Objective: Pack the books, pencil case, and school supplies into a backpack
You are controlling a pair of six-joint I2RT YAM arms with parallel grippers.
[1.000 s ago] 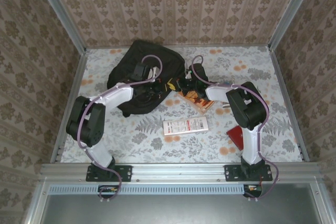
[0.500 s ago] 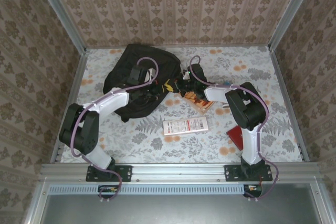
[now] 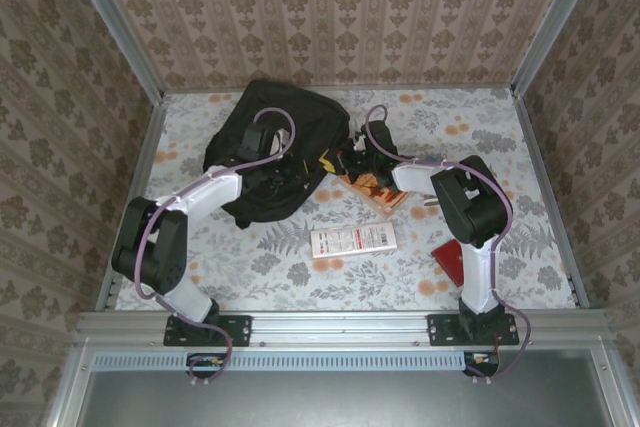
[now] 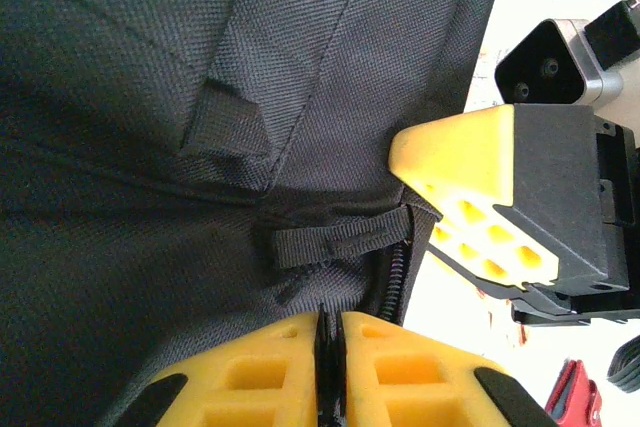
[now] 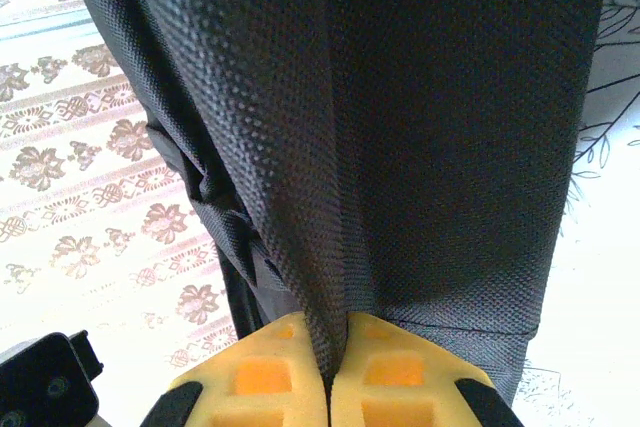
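The counter (image 3: 500,137), covered in a pale floral print, carries a black backpack (image 3: 300,117) in the upper middle of the frame. An orange book (image 3: 380,190) lies just right of it. A white packet (image 3: 352,240) with red print lies at centre, and a red object (image 3: 450,259) at lower right.

One black backpack (image 3: 300,119) sits on the counter (image 3: 500,132). Just right of the backpack is one orange book (image 3: 383,195), near its front one white printed packet (image 3: 352,240), and well apart to its front-right one red item (image 3: 448,257).
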